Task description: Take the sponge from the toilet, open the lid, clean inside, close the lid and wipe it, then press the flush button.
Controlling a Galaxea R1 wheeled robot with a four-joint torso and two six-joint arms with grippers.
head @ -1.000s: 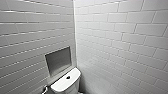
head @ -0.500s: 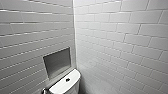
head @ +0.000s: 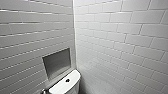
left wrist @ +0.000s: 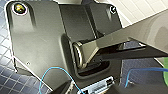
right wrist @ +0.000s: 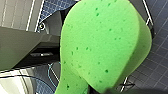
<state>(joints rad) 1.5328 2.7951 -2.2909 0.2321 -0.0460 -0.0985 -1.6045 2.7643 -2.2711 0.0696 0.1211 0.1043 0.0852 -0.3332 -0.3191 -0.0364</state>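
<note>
low in the head frame, left of centre, the toilet point(head: 65, 85) tank shows; your right gripper point(right wrist: 100, 88) looks pinched on the sponge point(right wrist: 100, 42), so i reckon the bowl lies down-right of it.

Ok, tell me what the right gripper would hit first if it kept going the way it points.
Carrying the sponge, the right gripper points at the dark blue tiled floor. Nothing else shows in that line, so the sponge would probably touch it first; depth is unclear.
</note>
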